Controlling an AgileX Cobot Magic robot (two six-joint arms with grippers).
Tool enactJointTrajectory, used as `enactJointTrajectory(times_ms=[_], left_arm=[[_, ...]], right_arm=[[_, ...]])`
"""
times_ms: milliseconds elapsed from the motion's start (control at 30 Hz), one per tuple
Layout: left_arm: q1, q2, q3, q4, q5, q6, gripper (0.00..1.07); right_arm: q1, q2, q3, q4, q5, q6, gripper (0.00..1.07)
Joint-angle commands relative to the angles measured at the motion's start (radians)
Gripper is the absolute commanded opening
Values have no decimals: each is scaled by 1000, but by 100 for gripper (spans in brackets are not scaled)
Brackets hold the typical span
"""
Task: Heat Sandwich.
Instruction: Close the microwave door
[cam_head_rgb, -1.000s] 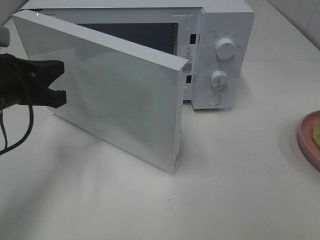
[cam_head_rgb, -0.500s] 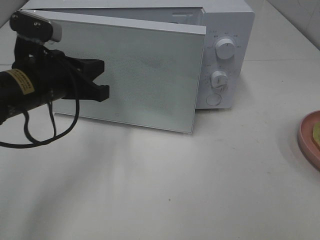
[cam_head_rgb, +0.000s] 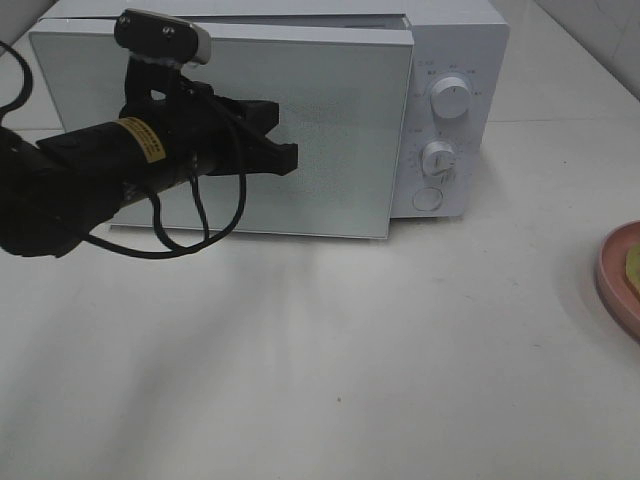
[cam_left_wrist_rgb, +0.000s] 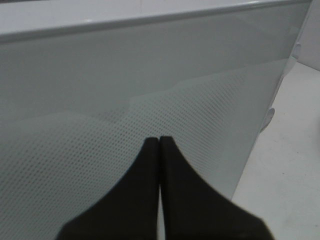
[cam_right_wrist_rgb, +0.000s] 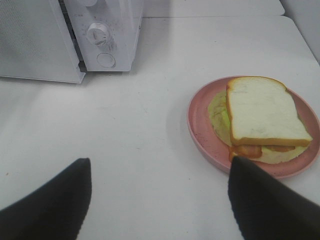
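Sandwich (cam_right_wrist_rgb: 265, 120), pale bread over green filling, lies on pink plate (cam_right_wrist_rgb: 200, 127) ahead of open right end effector (cam_right_wrist_rgb: 160, 200); left end effector (cam_left_wrist_rgb: 159, 145) closed, empty.

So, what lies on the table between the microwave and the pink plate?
Nothing: in the right wrist view, only bare white table separates the microwave from the pink plate holding the sandwich.

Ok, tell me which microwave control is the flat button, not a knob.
The lowest control, the plain round disc under the two knobs. The upper knob and the middle knob each stick out with a ridge.
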Motion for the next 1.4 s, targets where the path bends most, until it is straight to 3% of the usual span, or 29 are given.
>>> enactJointTrajectory(times_ms=[33, 667, 800, 1400], left_arm=[[-14, 19, -41, -14, 12, 0, 0], [-32, 175, -295, -33, 93, 0, 0], [-28, 224, -391, -59, 178, 2, 0], [-31, 222, -396, -37, 173, 0, 0]], right_arm=[[-5, -29, 0, 1, -3, 1, 74], [-5, -29, 0, 1, -3, 1, 74], [-5, -29, 0, 1, -3, 1, 74], [-5, -29, 0, 1, -3, 1, 74]])
